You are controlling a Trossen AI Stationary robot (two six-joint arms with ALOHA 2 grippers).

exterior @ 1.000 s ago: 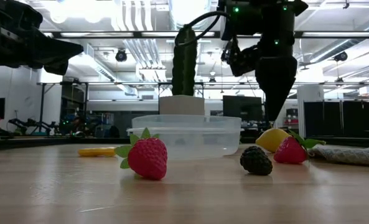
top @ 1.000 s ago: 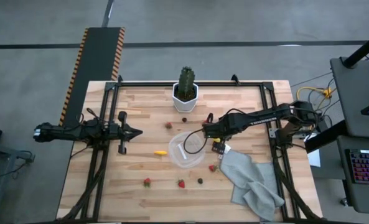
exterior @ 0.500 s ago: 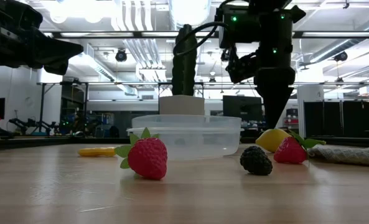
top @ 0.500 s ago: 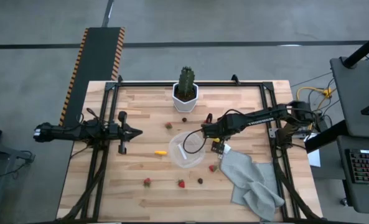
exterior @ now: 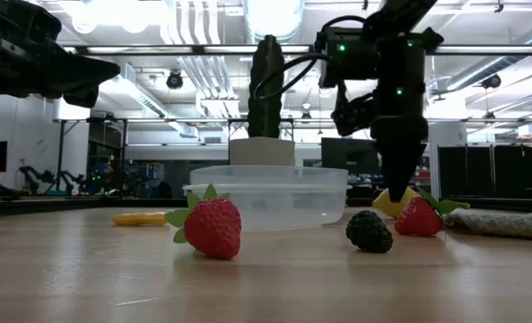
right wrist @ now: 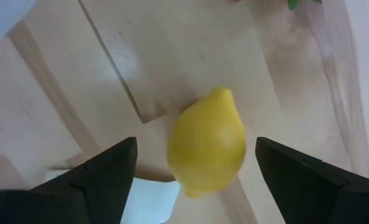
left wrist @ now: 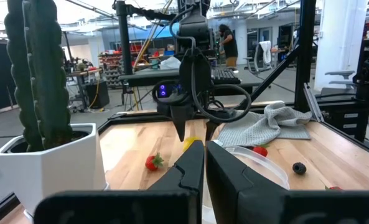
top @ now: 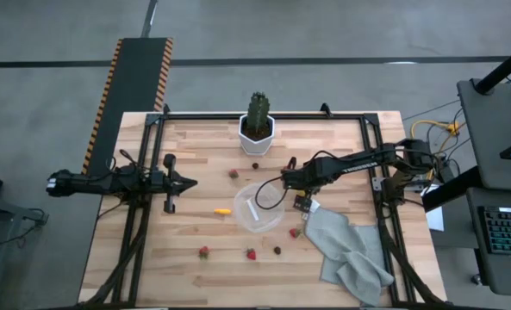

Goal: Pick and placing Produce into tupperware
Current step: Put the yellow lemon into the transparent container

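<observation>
1. Right gripper (right wrist: 196,171): fingers spread wide apart, pointing down at the table with a lemon (right wrist: 207,150) lying between them; nothing is clamped. In the high view it sits right of centre (top: 293,183), just beside the right rim of the container. In the low view it hangs in the upper right of the frame (exterior: 400,184).
2. Lemon: on the wood, seen in the low view (exterior: 389,201) as a yellow patch behind the gripper tip, right of the container.
3. Container (top: 259,207): clear, round, at frame centre in the high view. In the low view (exterior: 266,196) it stands mid-frame with nothing visible in it.
4. Left gripper (top: 189,182): fingers pressed together, empty, hanging at the left-middle of the high view, well apart from the container. Its closed fingers fill the bottom centre of the left wrist view (left wrist: 204,163).
5. Strawberries: one near the bottom of the high view (top: 251,254), another left of it (top: 203,252), one above the container (top: 233,173), one by the cloth (top: 295,232).
6. Dark berry (top: 277,251): lower middle of the high view; in the low view (exterior: 370,231) it sits right of centre.
7. Small yellow piece (top: 222,210): left of the container.
8. Cactus (top: 258,112) in a white pot (top: 257,138): top centre.
9. Grey cloth (top: 350,250): lower right.
</observation>
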